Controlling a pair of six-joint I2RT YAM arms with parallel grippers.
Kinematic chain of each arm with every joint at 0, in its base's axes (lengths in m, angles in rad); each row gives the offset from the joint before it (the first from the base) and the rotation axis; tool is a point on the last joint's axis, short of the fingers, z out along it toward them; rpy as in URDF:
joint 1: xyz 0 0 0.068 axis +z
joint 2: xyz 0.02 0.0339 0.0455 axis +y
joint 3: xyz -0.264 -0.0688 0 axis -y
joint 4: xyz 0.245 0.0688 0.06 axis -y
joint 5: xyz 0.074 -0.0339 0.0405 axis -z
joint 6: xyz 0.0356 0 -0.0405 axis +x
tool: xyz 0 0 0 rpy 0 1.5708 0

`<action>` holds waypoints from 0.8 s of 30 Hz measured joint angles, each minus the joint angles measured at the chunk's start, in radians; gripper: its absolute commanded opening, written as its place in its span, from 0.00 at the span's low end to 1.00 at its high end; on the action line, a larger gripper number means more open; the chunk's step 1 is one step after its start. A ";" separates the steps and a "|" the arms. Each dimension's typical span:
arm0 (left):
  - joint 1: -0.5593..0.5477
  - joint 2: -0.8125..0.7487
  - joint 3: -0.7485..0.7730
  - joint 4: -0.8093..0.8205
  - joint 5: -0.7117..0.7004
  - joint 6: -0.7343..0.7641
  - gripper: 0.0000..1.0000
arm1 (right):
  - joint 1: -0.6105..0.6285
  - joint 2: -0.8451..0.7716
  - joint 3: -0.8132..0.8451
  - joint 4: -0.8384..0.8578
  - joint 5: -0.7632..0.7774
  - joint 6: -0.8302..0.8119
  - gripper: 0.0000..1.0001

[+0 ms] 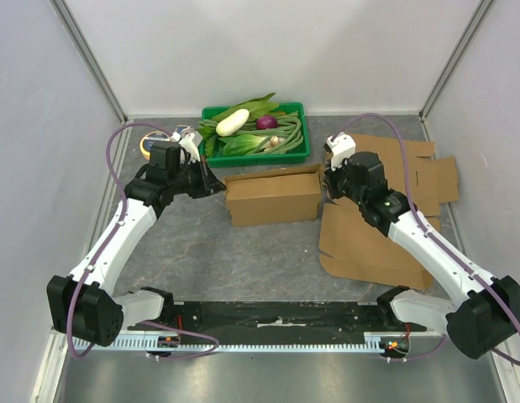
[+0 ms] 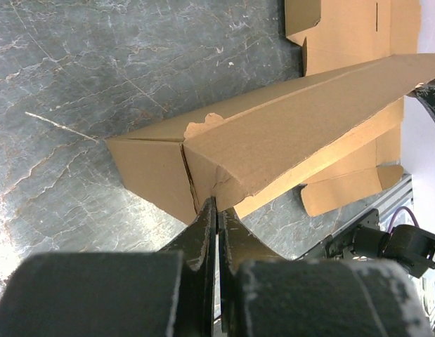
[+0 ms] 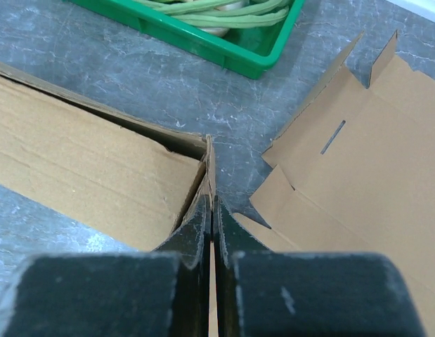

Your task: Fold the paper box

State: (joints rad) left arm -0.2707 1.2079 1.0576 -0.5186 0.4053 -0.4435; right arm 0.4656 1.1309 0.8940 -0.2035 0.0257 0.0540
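Oblong brown cardboard box [image 1: 272, 197] on marbled counter [image 1: 243, 252]; left end effector [image 2: 216, 205] closed at creased corner, right end effector [image 3: 211, 202] pinching end flap

This is a robotics lab, a closed test cell. White walls [image 1: 268, 50] held in aluminium posts [image 1: 90, 59] shut in a grey, stone-patterned table [image 1: 243, 260]. A left arm [image 1: 117, 243] and a right arm [image 1: 436, 252] are bolted to a slotted metal rail [image 1: 276, 336] at the near edge, with purple cables [image 1: 112, 159] looping along them. The things laid out look like practice props: a green tray [image 1: 268, 159] of vegetables [image 1: 233, 122], a tape roll [image 1: 149, 143], a box [image 1: 272, 197] and flat cardboard sheets [image 1: 369, 243].
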 measured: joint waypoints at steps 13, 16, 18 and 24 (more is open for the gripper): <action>0.001 0.005 0.001 -0.002 0.000 0.000 0.04 | -0.009 0.172 0.307 -0.312 -0.028 0.240 0.00; 0.001 0.005 0.000 0.003 0.001 -0.001 0.09 | -0.013 0.175 0.309 -0.337 -0.029 0.307 0.00; 0.001 0.005 -0.002 0.009 0.001 -0.001 0.09 | -0.012 0.175 0.309 -0.356 -0.025 0.354 0.00; 0.000 0.005 -0.010 0.026 0.005 -0.002 0.07 | -0.012 0.175 0.310 -0.384 -0.013 0.446 0.00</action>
State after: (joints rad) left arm -0.2703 1.2129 1.0477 -0.4927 0.4099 -0.4450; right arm 0.4534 1.3056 1.2041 -0.5877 0.0128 0.4999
